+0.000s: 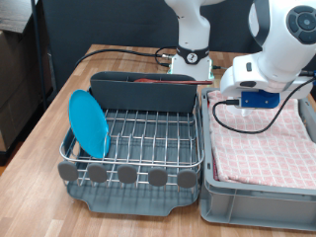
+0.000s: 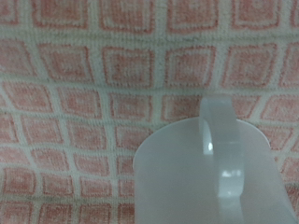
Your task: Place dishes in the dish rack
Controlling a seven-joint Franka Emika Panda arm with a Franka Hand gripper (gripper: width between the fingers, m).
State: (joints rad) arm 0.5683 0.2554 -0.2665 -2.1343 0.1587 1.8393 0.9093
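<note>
1. 3 dishes belong to this job, and 2 are showing in the exterior view: the round flat sky-blue plate is standing on edge at the left end of the large silver wire dish rack, and a slim dark red-brown spoon is lying along the top of the rack's tall grey caddy wall.
2. The plain white cylindrical cup is filling the wrist view, with the checked pinkish cloth behind it; it is resting on the cloth.
3. The white arm's jaws are reaching down over the grey plastic bin at the exterior view's right, beside the rack. No fingers are showing in either picture, but the jaws are wide apart, not clamped on the cup.
4. Judging by its look, the cup is light, rigid and smooth, probably slippery and liable to chip or crack if dropped. Its wall or rim seems the sound place to grip.
5. The cloth under it looks soft and yielding, so the cup may be sitting unsteadily.
6. No brand, label or legible writing is appearing anywhere.
</note>
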